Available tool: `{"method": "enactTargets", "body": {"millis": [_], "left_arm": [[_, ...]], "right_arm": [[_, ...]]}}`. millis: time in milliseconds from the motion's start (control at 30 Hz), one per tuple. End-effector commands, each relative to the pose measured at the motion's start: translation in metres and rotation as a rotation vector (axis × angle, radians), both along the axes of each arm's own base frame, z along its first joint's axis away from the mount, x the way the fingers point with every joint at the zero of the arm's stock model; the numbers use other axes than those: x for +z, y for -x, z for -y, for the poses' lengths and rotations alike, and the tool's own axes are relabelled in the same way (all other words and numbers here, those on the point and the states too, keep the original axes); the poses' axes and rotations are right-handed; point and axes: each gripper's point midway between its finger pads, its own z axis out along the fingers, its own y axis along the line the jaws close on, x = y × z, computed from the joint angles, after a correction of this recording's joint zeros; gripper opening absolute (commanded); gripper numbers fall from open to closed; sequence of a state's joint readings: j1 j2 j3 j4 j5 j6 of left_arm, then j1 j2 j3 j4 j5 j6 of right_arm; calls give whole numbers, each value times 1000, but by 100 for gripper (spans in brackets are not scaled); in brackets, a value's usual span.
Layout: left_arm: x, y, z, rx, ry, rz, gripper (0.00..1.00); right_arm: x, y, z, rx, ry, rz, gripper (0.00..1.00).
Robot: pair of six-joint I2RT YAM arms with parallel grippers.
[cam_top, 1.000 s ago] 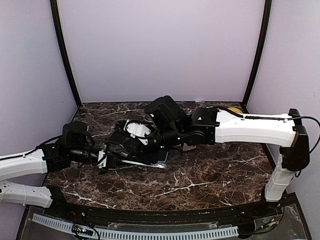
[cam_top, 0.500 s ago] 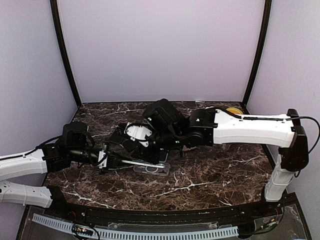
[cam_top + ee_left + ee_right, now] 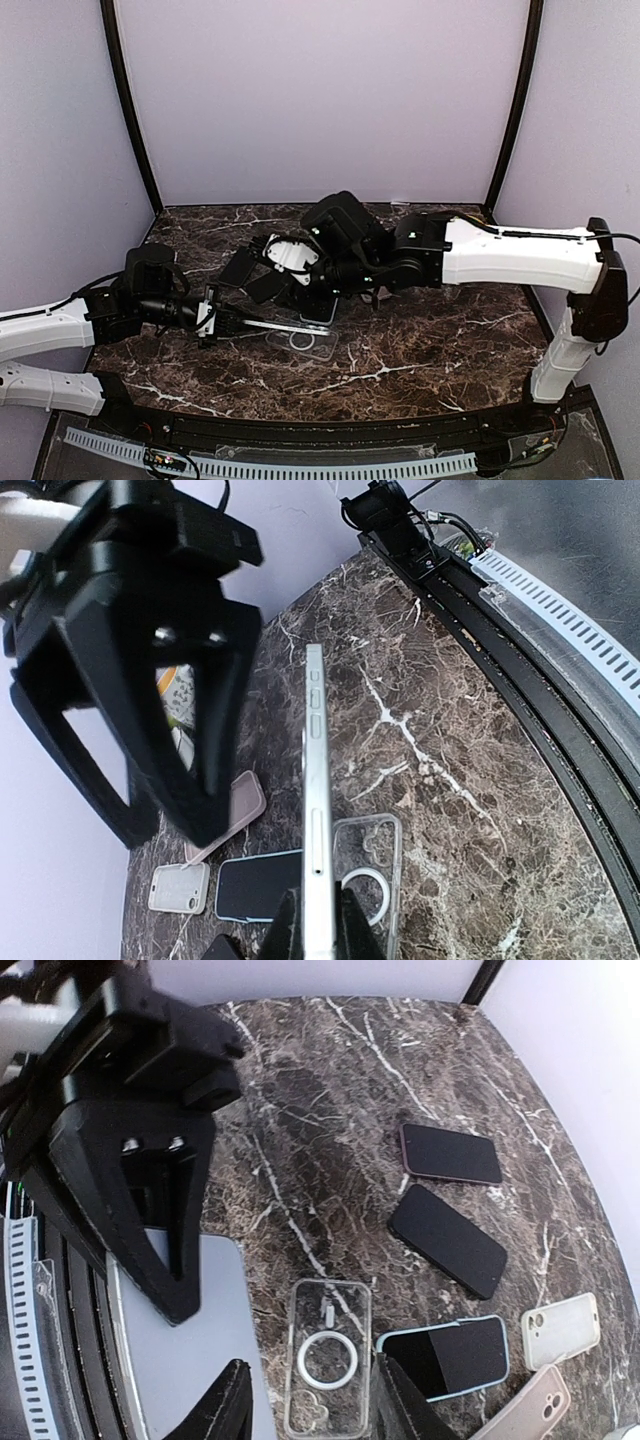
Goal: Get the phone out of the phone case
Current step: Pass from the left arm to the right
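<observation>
My left gripper (image 3: 218, 322) is shut on a silver phone (image 3: 262, 325) and holds it on edge well above the table. The left wrist view shows the phone (image 3: 317, 780) edge-on between the fingers (image 3: 285, 932). The empty clear case (image 3: 303, 341) with a white ring lies flat on the marble beside the phone, and also shows in the left wrist view (image 3: 375, 875) and the right wrist view (image 3: 326, 1370). My right gripper (image 3: 253, 276) is open and empty, raised above the case; in its own view (image 3: 310, 1415) the case lies between the fingertips and the phone's back (image 3: 175, 1360) is at the left.
Other phones and cases lie on the far side of the marble: a blue-cased phone (image 3: 445, 1357), a black phone (image 3: 447, 1225), a pink-rimmed phone (image 3: 450, 1152), a white case (image 3: 560, 1330) and a pink case (image 3: 525, 1405). A black rail and white strip (image 3: 540, 610) run along the table's near edge.
The right gripper has closed a little and moved to the right. The clear case now lies on the table, apart from the phone in the left gripper.
</observation>
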State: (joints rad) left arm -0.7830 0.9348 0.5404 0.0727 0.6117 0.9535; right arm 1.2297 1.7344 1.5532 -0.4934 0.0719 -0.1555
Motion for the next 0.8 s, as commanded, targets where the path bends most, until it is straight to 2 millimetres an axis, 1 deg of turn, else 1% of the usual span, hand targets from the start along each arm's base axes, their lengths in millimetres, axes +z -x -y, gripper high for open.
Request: {"method": "enactTargets", "body": {"millis": [0,67,167,200,333,367,467,500,567,633,733,767], "left_arm": [[26,2,3,-19,70,51,0],[25,1,3,-12,69,49,0],[26,-3,3,9,71,43,0],[27,-4,4,18,73,31,0],[29,-12,6,61,82,-11,0],[31,-13,6,64,85,-16,0],[31,-17,9,90,90,-79,0],[34,-18,10,97,98,-105,0],[34,-20,14,106,98,-146,0],[35,-20,15,102,97,-164,0],[36,-19,16,93,101,-169,0],[36,-19,16,92,103,-167,0]], "right_arm": [[59,-29,25,-95,-142,67,42],[62,-30,35,-93,-143,77,43],[62,-21,45,-41,-133,92,45],[60,-14,47,-4,-130,86,46],[46,28,57,225,-139,71,51],[36,37,61,273,-132,69,52],[34,57,67,374,-167,103,57],[33,61,67,392,-173,116,58],[29,65,66,410,-167,131,59],[23,63,63,401,-143,140,59],[8,60,58,392,-85,146,58],[4,56,56,373,-68,161,57]]}}
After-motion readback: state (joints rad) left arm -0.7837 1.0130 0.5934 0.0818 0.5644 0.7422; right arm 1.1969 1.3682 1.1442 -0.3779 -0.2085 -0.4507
